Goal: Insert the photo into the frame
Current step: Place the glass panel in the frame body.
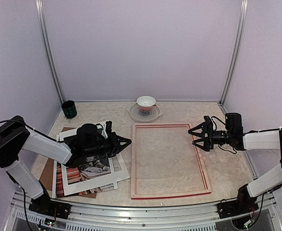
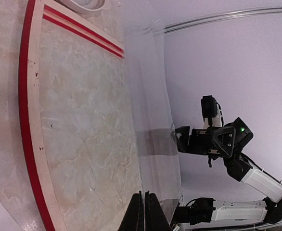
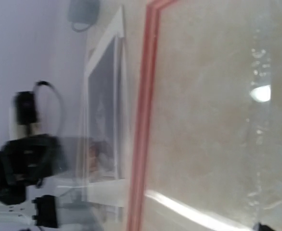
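Note:
The frame [image 1: 170,195] lies face down mid-table, pale wood back up, red edge at the front; it also shows in the left wrist view [image 2: 28,120] and, blurred, in the right wrist view [image 3: 142,120]. The photo [image 1: 89,171] lies at the left under a white mat [image 1: 85,186] and my left arm. My left gripper [image 1: 128,142] hovers by the frame's left rail, shut [image 2: 144,211] on the edge of a clear pane [image 2: 155,96] that stands above the frame. My right gripper [image 1: 195,136] is open at the frame's right rail, next to the pane's far edge [image 2: 181,139].
A brown backing board [image 1: 47,175] lies under the mat at the left. A dark green cup [image 1: 69,109] stands back left. A white bowl [image 1: 146,102] sits on a plate [image 1: 134,114] just behind the frame. Purple walls enclose the table.

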Robot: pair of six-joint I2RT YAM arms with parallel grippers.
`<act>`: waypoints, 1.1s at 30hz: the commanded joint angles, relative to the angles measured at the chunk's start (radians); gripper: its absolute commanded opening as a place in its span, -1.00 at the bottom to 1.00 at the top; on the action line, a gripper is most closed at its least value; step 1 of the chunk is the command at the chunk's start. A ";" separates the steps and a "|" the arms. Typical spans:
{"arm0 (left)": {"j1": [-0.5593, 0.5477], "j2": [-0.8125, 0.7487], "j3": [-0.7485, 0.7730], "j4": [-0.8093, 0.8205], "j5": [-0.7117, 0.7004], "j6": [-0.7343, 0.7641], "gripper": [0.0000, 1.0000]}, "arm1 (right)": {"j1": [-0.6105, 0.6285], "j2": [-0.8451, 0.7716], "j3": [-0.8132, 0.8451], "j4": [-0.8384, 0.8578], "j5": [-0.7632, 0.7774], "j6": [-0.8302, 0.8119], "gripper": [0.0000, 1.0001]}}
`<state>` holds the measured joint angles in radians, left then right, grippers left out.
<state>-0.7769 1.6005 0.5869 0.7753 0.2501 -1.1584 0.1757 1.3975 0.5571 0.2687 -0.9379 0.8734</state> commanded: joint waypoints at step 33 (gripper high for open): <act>-0.071 0.346 0.118 0.034 0.148 -0.008 -0.88 | -0.088 -0.115 -0.007 -0.517 0.210 -0.357 0.98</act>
<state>-0.8394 1.9617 0.6956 0.8299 0.3965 -1.1915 0.0994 1.2942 0.5522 -0.2348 -0.7410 0.5385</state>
